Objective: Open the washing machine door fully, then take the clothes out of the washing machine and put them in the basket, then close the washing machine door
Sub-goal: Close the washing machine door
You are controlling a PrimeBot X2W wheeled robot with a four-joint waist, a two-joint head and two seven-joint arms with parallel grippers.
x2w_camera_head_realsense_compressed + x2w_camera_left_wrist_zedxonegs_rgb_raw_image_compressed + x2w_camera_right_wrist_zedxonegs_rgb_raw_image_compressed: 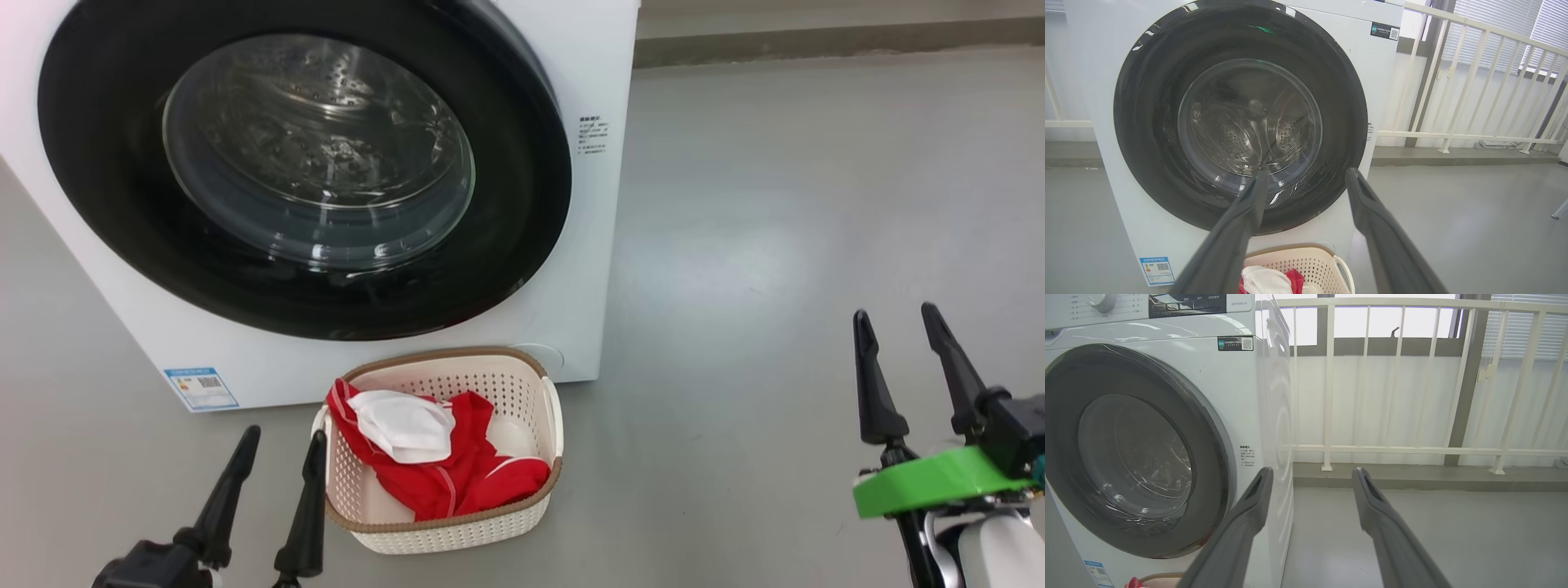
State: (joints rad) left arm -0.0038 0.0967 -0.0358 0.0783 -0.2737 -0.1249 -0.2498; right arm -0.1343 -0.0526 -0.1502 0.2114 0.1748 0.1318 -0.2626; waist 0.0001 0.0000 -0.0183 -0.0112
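The white washing machine [588, 73] stands ahead with its black-rimmed washing machine door [302, 171] lying flat against the front, shut. Through the glass I see the steel drum. The cream basket [545, 425] sits on the floor just below the door, holding the red clothes [457, 482] with a white piece [404, 425] on top. My left gripper [282, 441] hangs open, empty, just left of the basket. My right gripper [898, 314] is open and empty over bare floor far to the right. In the left wrist view the door [1241, 118] and basket [1306, 261] lie straight ahead.
Grey floor [775, 245] spreads to the right of the machine. A white railing [1392, 449] on a low kerb runs behind it, under windows. A blue label [201, 387] marks the machine's lower left front. The control panel [1184, 304] is at the machine's top.
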